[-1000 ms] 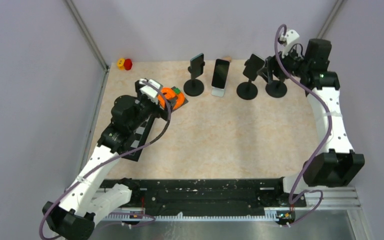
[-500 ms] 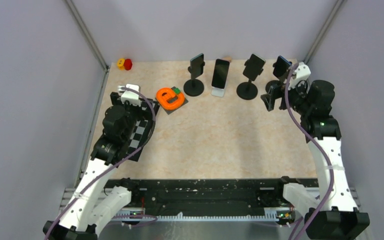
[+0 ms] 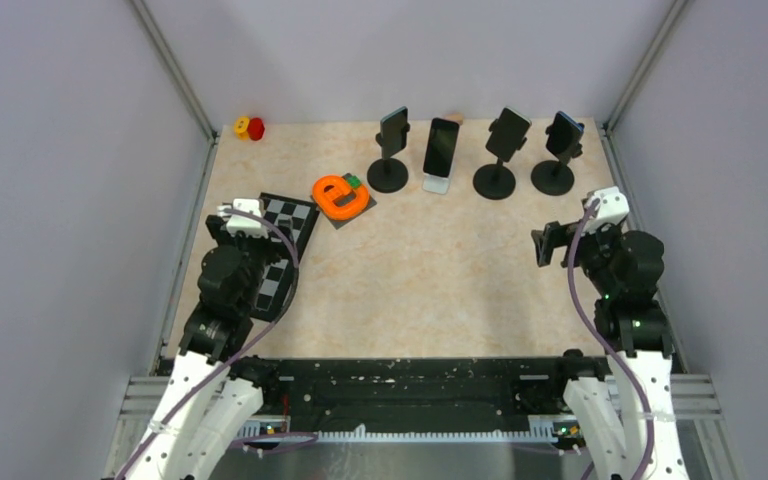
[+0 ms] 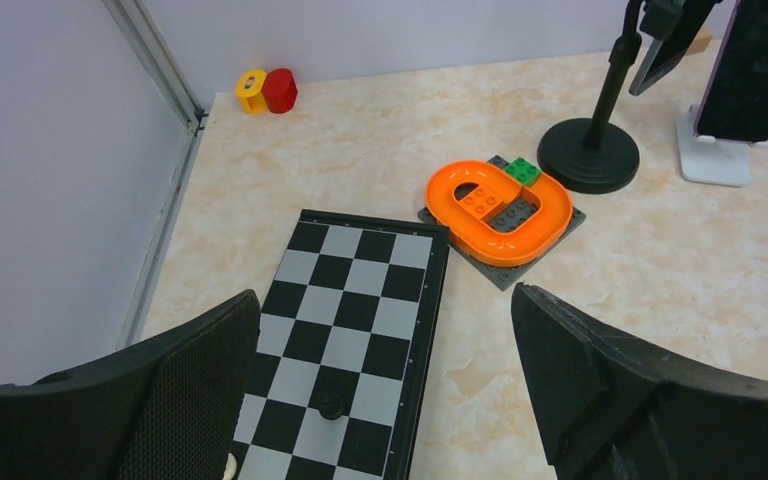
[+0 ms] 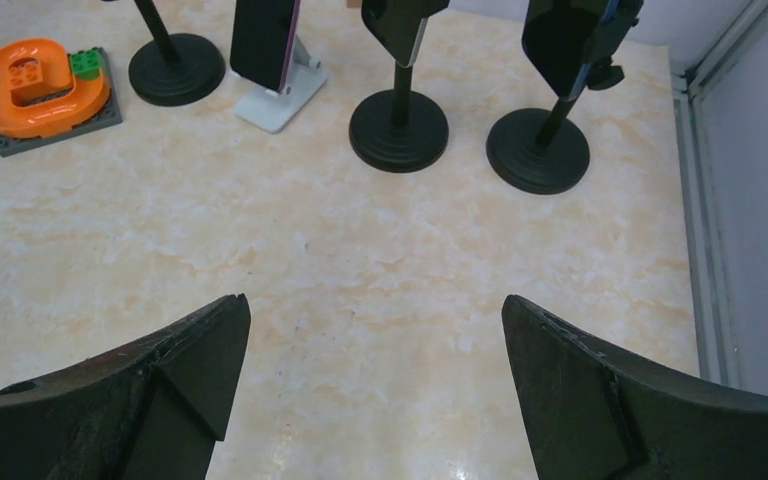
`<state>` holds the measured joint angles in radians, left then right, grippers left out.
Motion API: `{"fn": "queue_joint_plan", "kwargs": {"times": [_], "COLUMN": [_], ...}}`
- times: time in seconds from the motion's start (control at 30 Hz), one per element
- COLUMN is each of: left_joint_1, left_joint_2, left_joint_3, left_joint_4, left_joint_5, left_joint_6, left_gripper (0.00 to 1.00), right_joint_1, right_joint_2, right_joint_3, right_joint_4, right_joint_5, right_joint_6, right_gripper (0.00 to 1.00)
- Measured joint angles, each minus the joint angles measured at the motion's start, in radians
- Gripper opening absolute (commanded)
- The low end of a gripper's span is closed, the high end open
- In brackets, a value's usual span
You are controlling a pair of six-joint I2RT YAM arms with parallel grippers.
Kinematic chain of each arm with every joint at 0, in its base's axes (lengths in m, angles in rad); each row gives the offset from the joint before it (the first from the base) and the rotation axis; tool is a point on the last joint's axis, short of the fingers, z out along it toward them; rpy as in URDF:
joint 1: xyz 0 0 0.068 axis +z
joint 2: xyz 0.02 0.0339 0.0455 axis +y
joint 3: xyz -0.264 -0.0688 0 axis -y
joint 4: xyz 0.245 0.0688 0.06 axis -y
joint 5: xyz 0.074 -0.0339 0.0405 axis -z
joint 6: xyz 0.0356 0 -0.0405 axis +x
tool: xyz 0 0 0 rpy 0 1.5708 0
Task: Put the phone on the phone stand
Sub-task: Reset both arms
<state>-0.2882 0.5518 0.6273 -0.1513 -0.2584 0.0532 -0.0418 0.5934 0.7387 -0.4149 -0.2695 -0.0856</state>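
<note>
Retreat is what marks this moment. A second ago my right arm was stretched to the far right corner with my right gripper (image 3: 552, 243) in among the stands. Now it is folded back near its base, well apart from them. Its jaws stand wide and hold nothing; in the right wrist view only the beige marbled tabletop (image 5: 380, 260) shows between the fingers (image 5: 180, 370).

The dark slab-shaped phone with a blue edge (image 3: 564, 133) sits tilted in the cradle of the black round-based phone stand (image 3: 553, 178) at the right end of the back row. Nothing of mine touches it. It has kept the same pose over the last half second while I drew away, so I judge it seated and steady.

My left gripper (image 3: 233, 217) has pulled back too. It was just beside the orange plastic loop track on its grey base plate (image 3: 341, 197) and now hangs above the near part of the black-and-white folding chessboard (image 3: 292, 213), spread open and empty as well.

To the left, the second black pedestal stand (image 3: 494, 181), the white desk stand (image 3: 437, 183) and the third black pedestal stand (image 3: 387, 175) each carry a phone. I can see no loose phone on the table, so I reckon the task is done and both arms are heading to rest.
</note>
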Motion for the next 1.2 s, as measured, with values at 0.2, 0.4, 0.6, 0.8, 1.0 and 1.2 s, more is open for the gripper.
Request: {"fn": "queue_joint_plan", "kwargs": {"times": [0.2, 0.4, 0.6, 0.8, 1.0, 1.2], "left_joint_1": [0.007, 0.021, 0.025, 0.031, 0.034, 0.035], "left_joint_2": [-0.016, -0.051, -0.090, -0.111, -0.111, -0.111], "left_joint_3": [-0.029, -0.060, -0.063, -0.064, -0.064, -0.064], "left_joint_4": [0.028, 0.037, 0.047, 0.047, 0.047, 0.046], "left_joint_5": [-0.001, -0.003, -0.009, -0.008, 0.003, 0.008], "left_joint_6": [0.003, 0.021, 0.036, 0.046, 0.047, 0.047], "left_gripper": [0.99, 0.99, 0.99, 0.99, 0.99, 0.99], "right_joint_1": [0.000, 0.000, 0.000, 0.000, 0.000, 0.000], "right_joint_2": [-0.137, -0.249, -0.314, -0.332, -0.352, -0.367], "right_joint_3": [-0.080, -0.122, -0.124, -0.123, -0.123, -0.124], "right_joint_4": [0.050, 0.070, 0.087, 0.085, 0.084, 0.084], "right_joint_5": [0.023, 0.057, 0.119, 0.137, 0.143, 0.144], "right_joint_6": [-0.003, -0.011, 0.001, 0.016, 0.026, 0.035], "right_gripper": [0.99, 0.99, 0.99, 0.99, 0.99, 0.98]}}
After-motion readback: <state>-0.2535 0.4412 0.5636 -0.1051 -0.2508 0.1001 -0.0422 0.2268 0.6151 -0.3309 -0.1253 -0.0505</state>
